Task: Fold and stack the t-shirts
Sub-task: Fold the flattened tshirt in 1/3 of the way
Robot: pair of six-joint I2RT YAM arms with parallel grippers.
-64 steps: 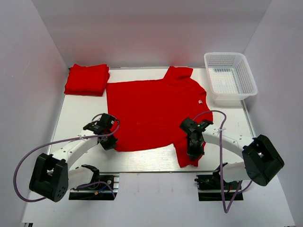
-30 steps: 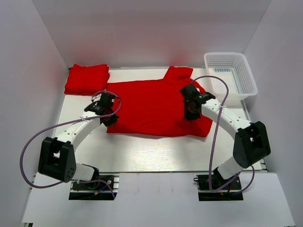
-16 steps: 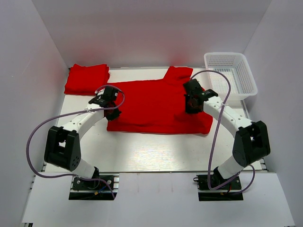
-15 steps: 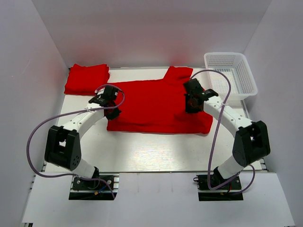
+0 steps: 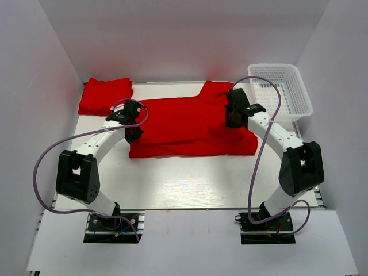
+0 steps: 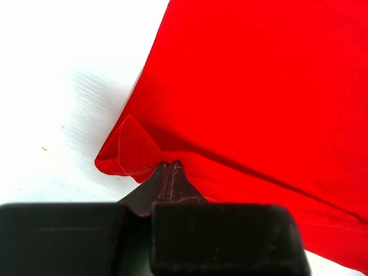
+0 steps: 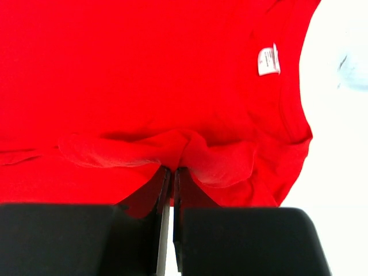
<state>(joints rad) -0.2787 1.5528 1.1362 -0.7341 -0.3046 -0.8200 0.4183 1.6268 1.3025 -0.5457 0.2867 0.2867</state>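
The white table (image 5: pixel 172 184) carries a red t-shirt (image 5: pixel 190 129), folded in half and stretched between the two grippers. A folded red t-shirt (image 5: pixel 105 95) lies just beyond the left gripper (image 6: pixel 167 169), and the white mesh basket (image 5: pixel 305 106) stands near the right gripper (image 7: pixel 171 172). The left gripper has its fingers pressed together on a pinched corner of the cloth. The right gripper is closed in the same way on a raised fold. In the right wrist view, the white neck label (image 7: pixel 268 60) is ahead of it, to the right.

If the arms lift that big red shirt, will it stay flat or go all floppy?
Probably floppy: the red shirt bunches into wrinkles where the right gripper pinches it. Likely light, since the left gripper holds just a corner.
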